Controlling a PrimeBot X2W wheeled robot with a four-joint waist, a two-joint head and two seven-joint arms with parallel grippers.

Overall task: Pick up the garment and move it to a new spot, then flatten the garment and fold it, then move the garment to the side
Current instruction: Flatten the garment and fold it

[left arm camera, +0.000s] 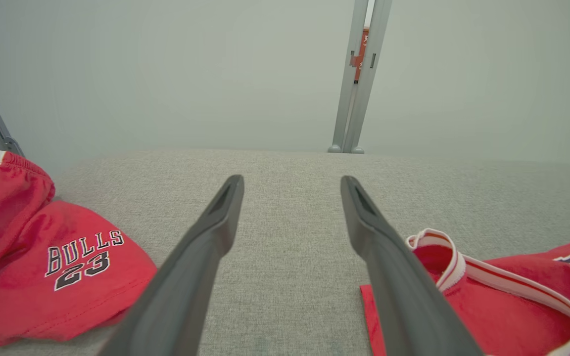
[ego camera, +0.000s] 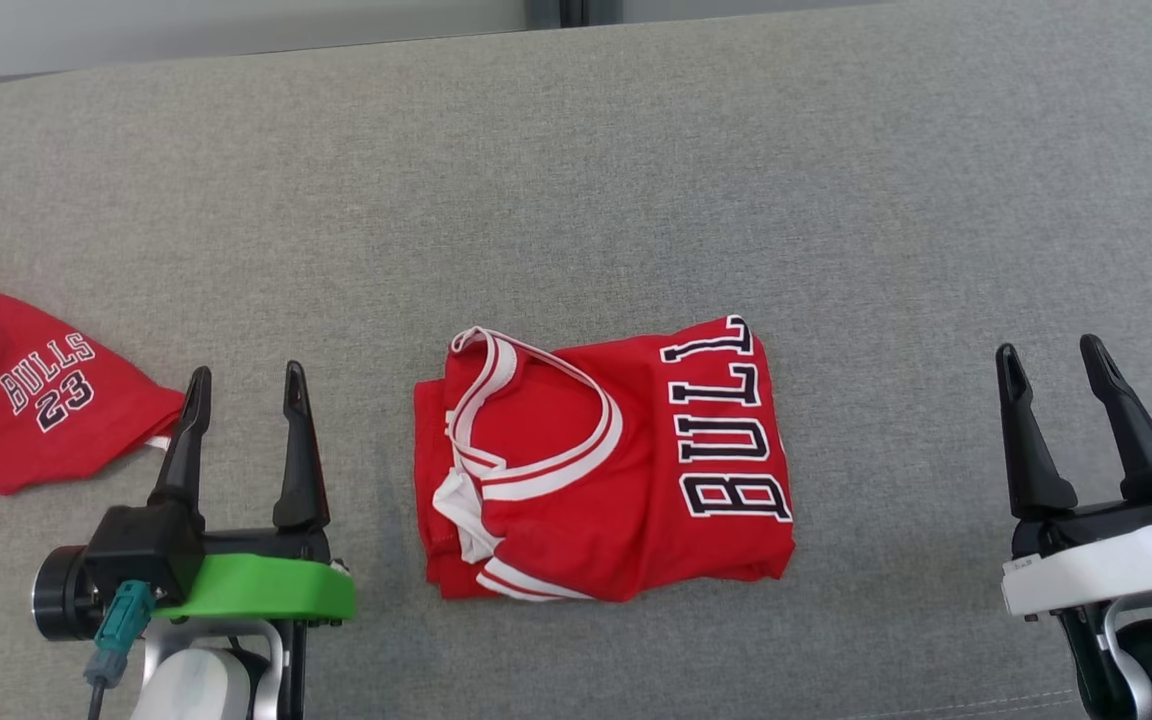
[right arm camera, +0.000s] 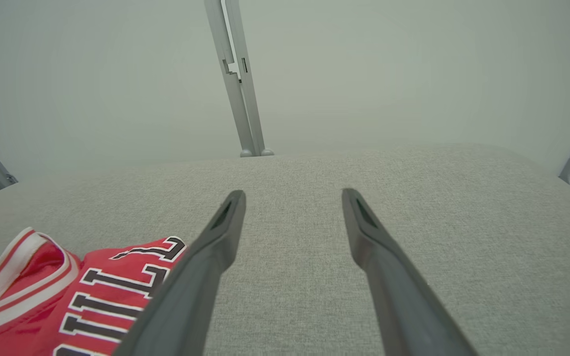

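A red jersey point(ego camera: 606, 465) with white trim and black "BULLS" lettering lies folded into a compact rectangle at the middle of the grey cushioned surface point(ego camera: 576, 180). My left gripper point(ego camera: 244, 385) stands open to the jersey's left, nothing between its fingers. My right gripper point(ego camera: 1051, 360) stands open well to the jersey's right, also empty. In the left wrist view the jersey point(left arm camera: 502, 296) sits at the lower right beside the left gripper point(left arm camera: 292, 184). The right wrist view has the jersey point(right arm camera: 67, 291) at the lower left, off the right gripper point(right arm camera: 294, 197).
Red shorts point(ego camera: 21, 385) marked "BULLS 23" lie at the surface's left edge, just left of my left gripper; they are also in the left wrist view point(left arm camera: 52, 267). A pale wall with a metal post point(left arm camera: 359, 74) rises behind the far edge.
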